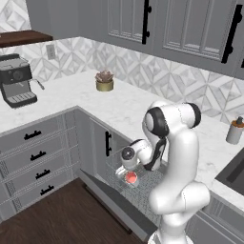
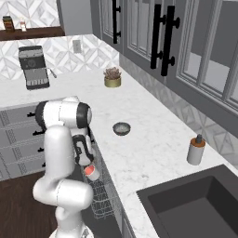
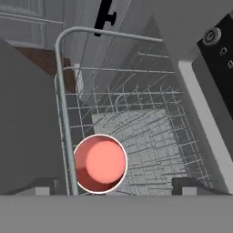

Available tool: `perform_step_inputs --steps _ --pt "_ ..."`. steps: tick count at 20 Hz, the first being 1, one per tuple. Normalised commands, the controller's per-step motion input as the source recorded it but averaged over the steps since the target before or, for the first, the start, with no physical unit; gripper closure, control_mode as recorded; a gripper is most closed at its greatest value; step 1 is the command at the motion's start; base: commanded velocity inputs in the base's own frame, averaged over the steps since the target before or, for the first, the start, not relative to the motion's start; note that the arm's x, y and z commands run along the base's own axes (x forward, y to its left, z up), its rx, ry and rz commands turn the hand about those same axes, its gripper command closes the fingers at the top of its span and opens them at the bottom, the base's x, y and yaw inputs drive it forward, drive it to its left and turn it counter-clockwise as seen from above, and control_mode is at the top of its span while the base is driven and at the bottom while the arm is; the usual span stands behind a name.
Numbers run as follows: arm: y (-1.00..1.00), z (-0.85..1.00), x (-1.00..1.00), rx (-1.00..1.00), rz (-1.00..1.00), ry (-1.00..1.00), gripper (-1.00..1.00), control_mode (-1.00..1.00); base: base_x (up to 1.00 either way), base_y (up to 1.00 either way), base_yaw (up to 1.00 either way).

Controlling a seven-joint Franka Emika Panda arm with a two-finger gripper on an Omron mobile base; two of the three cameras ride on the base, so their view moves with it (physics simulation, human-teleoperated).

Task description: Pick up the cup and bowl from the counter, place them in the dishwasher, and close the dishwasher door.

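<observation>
Cup [image 3: 100,164] sat upright in the dishwasher's wire rack [image 3: 136,118], by its rim; hand [image 3: 116,185] hung just above, fingers spread wide, holding nothing. Cup step looked done. Bowl [image 2: 122,128] waited on the marble desk [image 2: 148,148], well apart: next, lift clear and reach there. Door [image 1: 112,205] lay open.

The little cup [image 3: 100,164], pale outside and salmon-red inside, sits upright, mouth up, in the pulled-out silver wire rack of the dishwasher [image 3: 136,113], close to the rack's rim, above the dropped-open dishwasher door [image 1: 112,202], while the dark grey bowl [image 2: 121,128] rests on the white marble bench [image 2: 144,148].
</observation>
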Motion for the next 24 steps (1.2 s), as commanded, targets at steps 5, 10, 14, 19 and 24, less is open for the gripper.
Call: perform_step_inputs --steps 5,10,14,19,24 --pt "0.11 1.0 -0.53 0.0 0.0 -0.15 -1.0 -1.0 0.0 0.0 0.0" --pt "0.11 1.0 -0.1 0.0 0.0 -0.08 -1.0 -1.0 0.0 0.0 0.0" --pt "0.16 1.0 0.0 0.0 0.0 -0.01 -1.0 -1.0 0.0 0.0 0.0" --pt "0.13 1.0 0.04 0.0 0.0 0.0 -1.0 -1.0 0.0 0.0 0.0" --pt "0.02 1.0 0.4 0.0 0.0 0.07 -1.0 -1.0 0.0 0.0 0.0"
